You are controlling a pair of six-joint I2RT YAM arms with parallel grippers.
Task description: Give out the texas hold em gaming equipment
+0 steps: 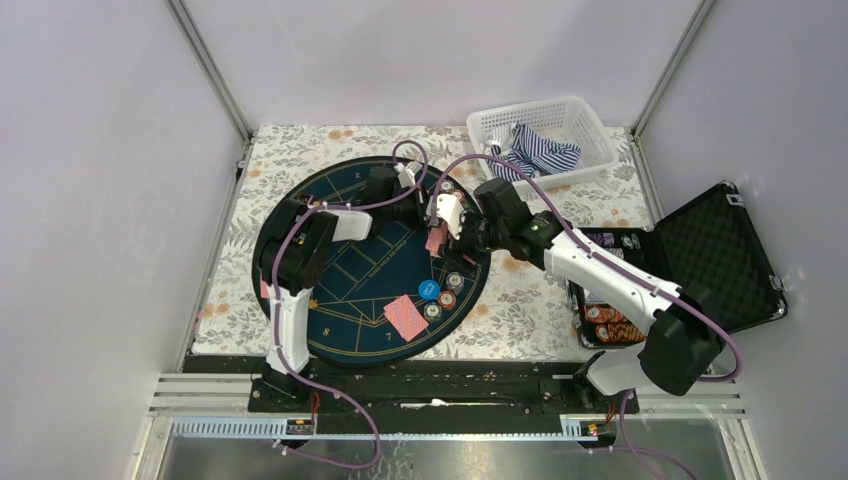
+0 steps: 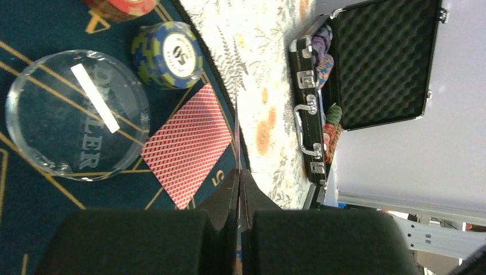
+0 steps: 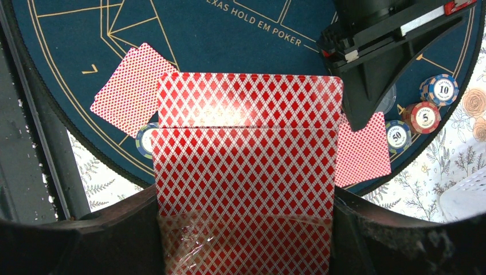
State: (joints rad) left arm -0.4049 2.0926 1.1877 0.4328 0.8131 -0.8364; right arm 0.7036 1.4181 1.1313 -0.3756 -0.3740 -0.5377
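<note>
soft even light, white glare on the playing cards (image 3: pixel 246 114), near foreground blurred in wrist views.

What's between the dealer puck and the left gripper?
One red-backed card, face down on the mat, seen in the left wrist view between dealer puck and left gripper.

**Lettering on the mat, chips and dealer disc**

Right wrist view: the navy mat (image 3: pixel 229 34) carries gold "EXAS HOLD EM POKER" at 12 o'clock, its first letter cut off, and a gold "7" at 10 o'clock. At 3 o'clock the blue-white chip (image 3: pixel 442 89) reads "10", the red chip (image 3: pixel 425 117) "5" and the blue-yellow chip (image 3: pixel 398 136) "50". Left wrist view: the clear disc (image 2: pixel 77 114) at 9 o'clock shows "ALER" sideways, and the mat has a gold "5" near centre.
</note>
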